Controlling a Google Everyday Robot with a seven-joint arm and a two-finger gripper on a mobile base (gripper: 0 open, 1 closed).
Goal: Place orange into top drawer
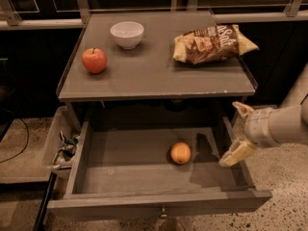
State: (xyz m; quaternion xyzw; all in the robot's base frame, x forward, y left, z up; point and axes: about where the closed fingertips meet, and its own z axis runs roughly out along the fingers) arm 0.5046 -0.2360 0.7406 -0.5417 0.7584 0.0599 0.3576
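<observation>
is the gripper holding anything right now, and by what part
Nothing is held. The gripper is open above the right wall of the top drawer, apart from the orange lying on the drawer bottom.

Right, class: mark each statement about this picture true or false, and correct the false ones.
1. The orange lies on the floor of the open drawer. True.
2. The gripper grips the orange. False: it is open, at the drawer's right wall, apart from the orange.
3. The apple sits inside the bowl. False: it stands on the tabletop, beside the bowl.
4. A chip bag lies on the tabletop. True.
</observation>
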